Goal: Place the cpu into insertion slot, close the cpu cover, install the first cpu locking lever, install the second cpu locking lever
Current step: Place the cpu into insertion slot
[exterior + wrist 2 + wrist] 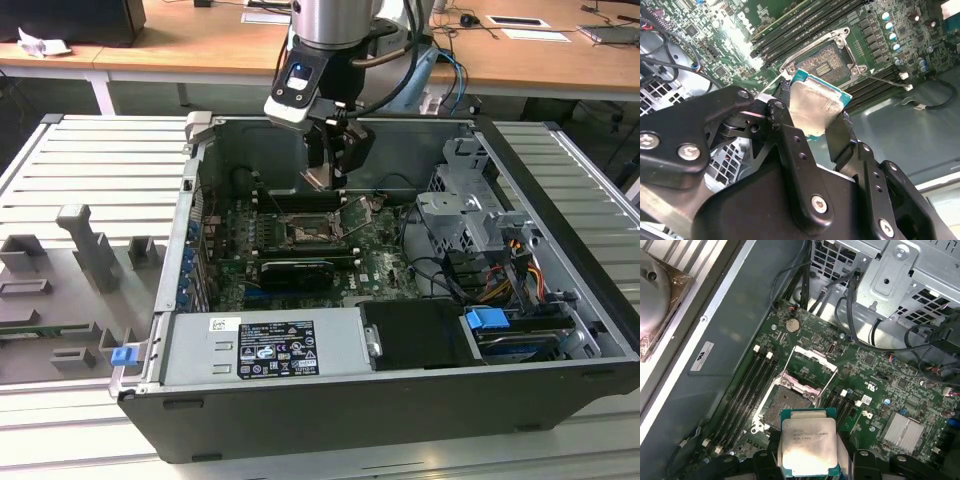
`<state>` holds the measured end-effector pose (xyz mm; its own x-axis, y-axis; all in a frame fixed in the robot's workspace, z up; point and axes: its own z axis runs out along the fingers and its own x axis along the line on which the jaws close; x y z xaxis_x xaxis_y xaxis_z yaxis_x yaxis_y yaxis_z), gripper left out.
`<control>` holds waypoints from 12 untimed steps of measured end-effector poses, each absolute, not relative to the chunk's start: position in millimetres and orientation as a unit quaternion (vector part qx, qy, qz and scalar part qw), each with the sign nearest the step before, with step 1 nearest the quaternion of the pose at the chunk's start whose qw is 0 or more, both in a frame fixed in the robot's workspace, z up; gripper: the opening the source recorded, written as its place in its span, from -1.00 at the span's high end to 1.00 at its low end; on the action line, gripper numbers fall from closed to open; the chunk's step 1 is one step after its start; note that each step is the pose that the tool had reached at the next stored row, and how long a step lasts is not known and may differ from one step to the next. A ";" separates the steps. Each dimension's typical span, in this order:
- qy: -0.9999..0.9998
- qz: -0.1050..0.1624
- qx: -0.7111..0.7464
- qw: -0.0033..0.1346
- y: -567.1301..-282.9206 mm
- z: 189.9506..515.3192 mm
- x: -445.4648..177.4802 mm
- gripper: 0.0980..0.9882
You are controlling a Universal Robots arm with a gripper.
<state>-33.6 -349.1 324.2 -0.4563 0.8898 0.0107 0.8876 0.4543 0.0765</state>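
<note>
My gripper (333,165) hangs inside the open computer case, shut on the cpu (318,179), a flat square chip with a pale metal top. In both wrist views the cpu (812,107) (807,445) sits edge-clamped between the black fingers (782,120), above the board and apart from it. The insertion slot (785,407) (822,62) (308,232) lies bare below, a little off from the chip. The cpu cover (810,367), a silvery frame, stands flipped open at the slot's right side in the exterior view.
Long black memory slots (742,390) flank the socket. A metal drive cage (465,215) with cables (520,270) stands at the exterior view's right, and a power supply (265,345) fills the front. Case walls (200,190) ring the board. Grey fixtures (90,250) sit outside.
</note>
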 end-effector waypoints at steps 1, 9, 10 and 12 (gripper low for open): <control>0.851 0.035 0.523 0.015 -349.0 324.0 -33.6 0.03; 0.832 0.033 0.554 0.018 -349.0 321.9 -33.6 0.03; 0.828 0.033 0.559 0.018 -349.0 321.4 -33.6 0.03; 0.825 0.033 0.564 0.018 -349.0 321.0 -33.6 0.03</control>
<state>-33.6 -349.0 321.0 -0.3640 0.9314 0.0069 0.9290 0.3626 0.0746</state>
